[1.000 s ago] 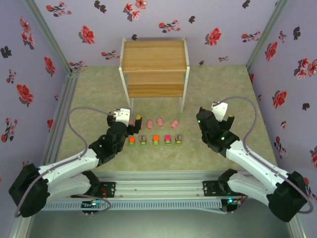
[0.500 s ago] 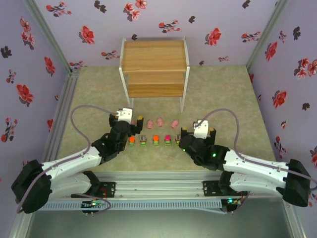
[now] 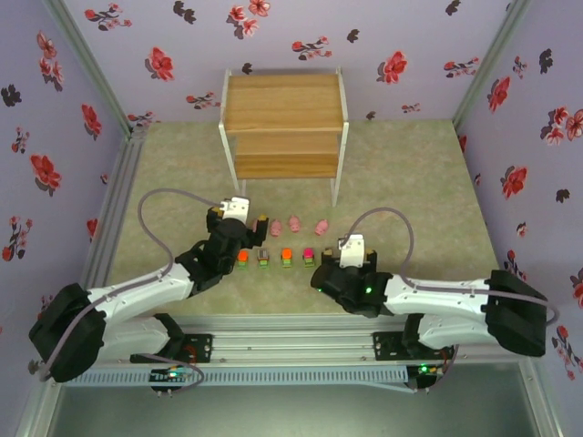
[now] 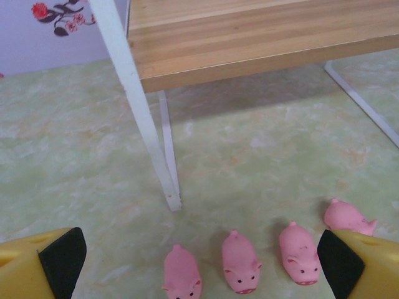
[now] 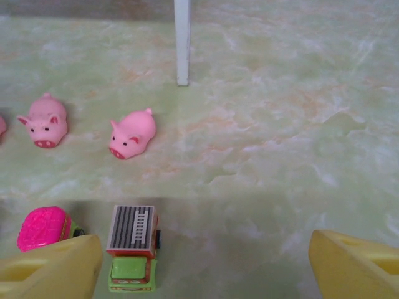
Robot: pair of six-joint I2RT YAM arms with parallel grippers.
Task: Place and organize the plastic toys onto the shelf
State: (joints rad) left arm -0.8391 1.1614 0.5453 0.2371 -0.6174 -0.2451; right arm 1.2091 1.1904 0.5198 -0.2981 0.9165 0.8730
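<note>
Several pink pigs [image 3: 294, 222] lie in a row before the wooden shelf [image 3: 282, 127], and blocky toys [image 3: 286, 259] line up nearer me. My left gripper [image 3: 252, 226] is open at the row's left end. In the left wrist view several pigs [image 4: 240, 261] lie between and ahead of its fingers [image 4: 62, 261]. My right gripper [image 3: 328, 261] hovers open at the blocky row's right end. A grey-topped, green-based truck [image 5: 132, 246] sits between its fingers, close to the left finger [image 5: 50, 268], untouched. A pink-topped toy [image 5: 43, 227] stands just left of it.
The shelf's white front legs [image 4: 146, 112] [image 5: 182, 40] reach the mat just behind the pigs. Flowered walls and metal rails [image 3: 118, 191] close in the green mat. Open mat [image 3: 419, 200] lies to the right of the toys.
My right arm has swung left and come down low over the right end of the blocky row. My left gripper has barely moved.
</note>
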